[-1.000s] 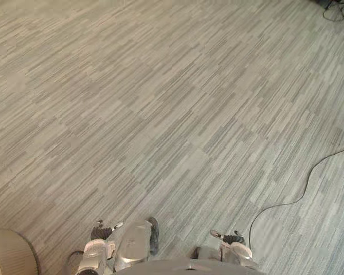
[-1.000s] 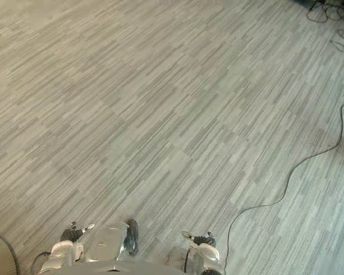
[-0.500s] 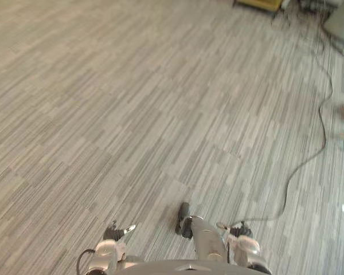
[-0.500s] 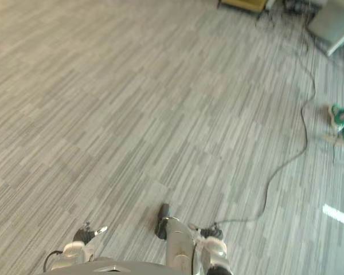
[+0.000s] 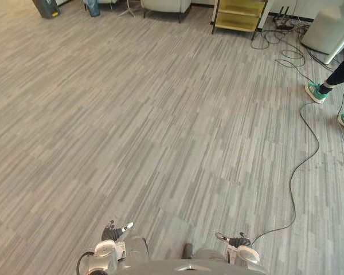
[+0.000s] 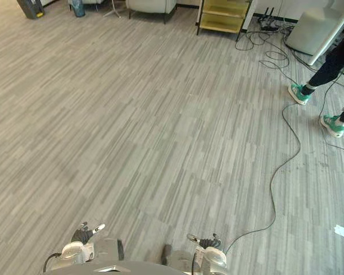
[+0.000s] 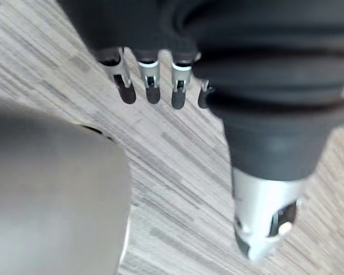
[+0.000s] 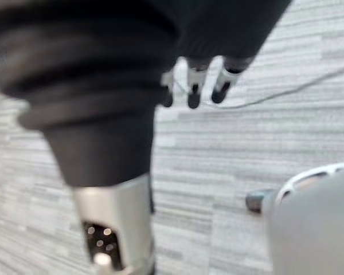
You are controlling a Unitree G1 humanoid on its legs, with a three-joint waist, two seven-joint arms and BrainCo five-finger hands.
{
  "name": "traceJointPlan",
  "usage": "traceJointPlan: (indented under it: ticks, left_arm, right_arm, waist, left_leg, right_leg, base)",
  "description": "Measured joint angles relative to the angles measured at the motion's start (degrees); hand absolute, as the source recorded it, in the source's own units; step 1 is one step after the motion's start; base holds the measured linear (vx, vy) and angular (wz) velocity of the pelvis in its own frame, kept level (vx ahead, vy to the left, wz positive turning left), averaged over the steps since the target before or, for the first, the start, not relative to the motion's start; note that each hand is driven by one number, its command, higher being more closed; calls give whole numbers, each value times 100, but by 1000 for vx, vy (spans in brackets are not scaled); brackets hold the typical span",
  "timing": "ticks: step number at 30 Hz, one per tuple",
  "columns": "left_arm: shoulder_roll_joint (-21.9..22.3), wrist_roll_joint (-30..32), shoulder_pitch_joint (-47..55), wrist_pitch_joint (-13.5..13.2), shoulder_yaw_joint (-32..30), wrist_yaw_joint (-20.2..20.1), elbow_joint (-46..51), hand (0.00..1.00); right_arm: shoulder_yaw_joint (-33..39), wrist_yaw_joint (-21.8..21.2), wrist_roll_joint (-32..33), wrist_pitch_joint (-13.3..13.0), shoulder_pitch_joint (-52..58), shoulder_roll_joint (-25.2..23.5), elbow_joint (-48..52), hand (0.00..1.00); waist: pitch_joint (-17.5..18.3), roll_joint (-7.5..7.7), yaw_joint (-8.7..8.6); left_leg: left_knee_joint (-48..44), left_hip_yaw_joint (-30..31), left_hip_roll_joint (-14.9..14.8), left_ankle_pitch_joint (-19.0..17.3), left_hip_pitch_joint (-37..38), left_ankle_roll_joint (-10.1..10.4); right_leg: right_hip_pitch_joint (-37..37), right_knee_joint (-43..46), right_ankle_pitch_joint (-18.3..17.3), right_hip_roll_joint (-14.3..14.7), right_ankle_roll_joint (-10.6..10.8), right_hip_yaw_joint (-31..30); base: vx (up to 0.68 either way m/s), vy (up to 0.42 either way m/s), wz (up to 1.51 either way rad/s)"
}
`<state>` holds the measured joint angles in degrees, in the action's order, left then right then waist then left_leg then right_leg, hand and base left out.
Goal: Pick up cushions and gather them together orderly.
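While slack, robot hands (image 5: 110, 233) (image 5: 235, 241) overhang floor (image 5: 160, 114).

Our two head eyes sit high, side by side, looking down and forward over the floor (image 5: 160, 143), so both catch the same stretch out to the shelf (image 6: 223, 14). The wrist cams ride right behind the left hand (image 7: 152, 80) and right hand (image 8: 194, 86), facing the floor just past the fingertips (image 7: 128, 94).

left hand (image 5: 110, 233) + right hand (image 5: 235, 240): 2 | green shoes (image 5: 315, 91): 2 | yellow shelf (image 5: 239, 14): 1 | pale seats (image 5: 164, 4): 3
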<state>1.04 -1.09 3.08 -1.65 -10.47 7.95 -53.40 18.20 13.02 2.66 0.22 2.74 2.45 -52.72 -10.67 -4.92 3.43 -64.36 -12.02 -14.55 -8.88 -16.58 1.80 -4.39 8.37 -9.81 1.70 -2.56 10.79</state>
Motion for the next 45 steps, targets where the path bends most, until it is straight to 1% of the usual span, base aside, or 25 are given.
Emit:
traceJointPlan:
  ticks: [2,4,6,7,9,10,11,13,15,16,18,21,26,27,29,31,32,34,35,36,38,39,40,42,45]
  left_arm:
    - [11,-13,1,-23,1,1,111,0]
    - [20,-17,-36,-64,5,-1,162,0]
    - [41,-17,-21,-95,44,8,227,0]
    - [30,-89,-41,-124,61,4,232,0]
    - [-50,-100,-87,-125,108,11,187,0]
    - [-114,-122,-89,-133,74,-1,199,0]
    - [-126,-138,-89,-136,34,-3,220,0]
    - [-161,-137,-82,-127,62,1,185,0]
    - [-263,-142,-92,-120,168,2,94,0]
    - [-329,-133,-97,-53,253,0,34,0]
    - [-334,-105,-79,24,290,2,-20,0]
    - [-322,-105,-41,55,324,4,-15,0]
    - [-315,-99,-21,62,328,11,-37,0]
    - [-291,-91,-50,62,346,11,-89,0]
    - [-325,34,-71,50,430,5,-213,0]
    - [-325,70,-58,50,439,9,-294,0]
    - [-273,69,-57,51,416,30,-359,0]
    - [-222,82,-51,49,418,37,-406,0]
    - [-123,86,-32,48,399,38,-413,0]
    - [-45,69,1,41,317,36,-402,0]
    - [-19,69,-18,43,264,25,-380,0]
    - [22,66,-8,41,220,-1,-353,0]
    - [14,16,1,18,161,-11,-315,0]
    - [-14,3,5,23,145,-6,-96,0]
    - [9,-35,105,8,146,0,176,0]
  right_arm:
    - [29,7,39,1,4,-20,-5,0]
    - [71,6,39,1,-2,-56,-11,0]
    - [174,7,39,0,-22,-100,-20,0]
    - [189,5,38,0,-79,-87,-158,0]
    - [172,1,35,12,-201,-196,-286,0]
    - [169,-5,33,3,-194,-259,-264,0]
    - [170,-6,28,6,-133,-316,-260,0]
    - [168,-6,20,2,-100,-348,-254,0]
    - [149,-21,7,-7,-104,-372,-227,0]
    - [101,-42,-26,1,-66,-381,-215,0]
    - [51,-39,-43,-28,-56,-308,-183,0]
    - [57,-43,-74,-32,-52,-250,-167,0]
    - [191,-53,-64,-80,-70,-301,23,0]
    - [231,-53,-36,-112,-94,-289,32,0]
    - [246,-49,-14,-118,-137,-278,5,0]
    - [272,-44,-3,-118,-175,-218,9,0]
    - [255,-41,-5,-114,-182,-192,26,0]
    - [279,-39,-2,-139,-196,-129,79,0]
    - [279,-38,10,-140,-212,-85,165,0]
    - [269,-36,32,-139,-211,-117,216,0]
    - [188,-33,45,-160,-186,-151,248,0]
    - [134,-28,48,-161,-138,-133,266,0]
    - [96,-11,60,-171,-115,-125,248,0]
    - [-14,0,218,-155,-63,-142,239,0]
    - [-22,11,278,-161,-11,-155,246,0]
  waist:
    - [-8,20,46]
    - [-47,80,123]
    - [-45,139,202]
    - [-41,260,282]
    - [5,327,215]
    - [20,388,236]
    - [71,516,281]
    - [131,655,280]
    - [163,766,257]
    - [142,823,166]
    - [126,801,93]
    - [64,721,63]
    - [1,708,-54]
    - [-22,657,-74]
    - [-49,671,-191]
    - [-64,650,-268]
    - [-51,606,-310]
    - [-11,396,-305]
    - [-19,224,-295]
    - [9,122,-295]
    - [-25,7,-347]
    - [-19,-72,-349]
    - [-41,-91,-298]
    - [-95,-8,-178]
    - [-111,17,-131]
  left_leg:
    - [947,-342,30,-357,-359,18]
    - [2274,-534,232,-371,-483,33]
    - [4170,-400,619,252,-481,108]
    - [4339,-377,852,883,-343,-94]
    - [4131,-355,978,487,-415,-264]
    - [3921,-325,1019,310,-456,-401]
    - [3676,-384,1080,83,-412,-584]
    - [3470,-437,1177,-302,-237,-657]
    - [3345,-529,1264,-638,34,-695]
    - [3341,-552,1360,-861,437,-712]
    - [3382,-552,1392,-954,824,-750]
    - [3861,-527,1393,-966,1536,-757]
    - [4625,-444,1306,-1171,2487,-529]
    - [4810,-438,1232,-1220,2711,-458]
    - [5170,-259,1227,-1274,3023,-317]
    - [5334,-80,1210,-1322,3324,-187]
    - [5359,90,1099,-1296,3471,-143]
    - [5183,347,886,-1070,3454,37]
    - [4780,506,694,-893,3359,123]
    - [3995,694,534,-569,3105,182]
    - [2278,980,296,743,2426,437]
    - [1123,1010,97,794,1967,582]
    - [166,831,-88,653,1588,517]
    - [-579,401,-201,334,1126,372]
    - [-407,-59,-210,-50,253,258]
  right_leg:
    - [-325,-136,-30,-154,172,-76]
    - [-603,-301,-137,-369,344,-127]
    - [-857,-413,-354,-617,513,-202]
    - [-974,-521,-461,-744,474,-377]
    - [-939,-466,-170,-846,307,-485]
    - [-860,-261,-64,-895,390,-609]
    - [-760,210,-97,-1010,453,-795]
    - [-461,1308,-155,-1161,756,-945]
    - [226,3088,39,-1237,1263,-1274]
    - [865,4855,251,-1249,1590,-1377]
    - [1342,5925,251,-1268,1509,-1126]
    - [1993,6224,20,-1336,1000,-505]
    - [2629,4300,-346,-1320,688,484]
    - [2682,3039,-214,-1211,577,727]
    - [2689,528,668,-1071,715,724]
    - [2770,203,1067,-1076,609,570]
    - [2704,329,1616,-979,388,517]
    - [2830,805,1760,-829,219,469]
    - [2837,1144,1474,-676,-20,554]
    - [2756,1349,1174,-536,-64,574]
    - [2302,1293,789,-273,-178,560]
    - [1935,1101,649,-83,-239,521]
    - [1500,875,572,106,-303,376]
    - [836,540,449,221,-304,58]
    - [109,-14,314,221,-255,-402]
  base:
    - [500,175,-20]
    - [508,230,-18]
    - [473,260,-22]
    - [422,223,-24]
    - [420,239,-1]
    - [519,332,13]
    - [639,378,10]
    - [476,244,2]
    - [391,152,-12]
    - [470,139,-3]
    - [431,98,4]
    - [292,26,-2]
    - [361,-70,0]
    - [408,-148,13]
    - [476,-189,38]
    - [541,-233,42]
    - [605,-258,38]
    - [566,-267,13]
    - [626,-305,-21]
    - [758,-327,-34]
    - [636,-200,-32]
    - [617,-128,-44]
    - [603,-103,-55]
    - [490,-58,-68]
    - [474,18,-69]
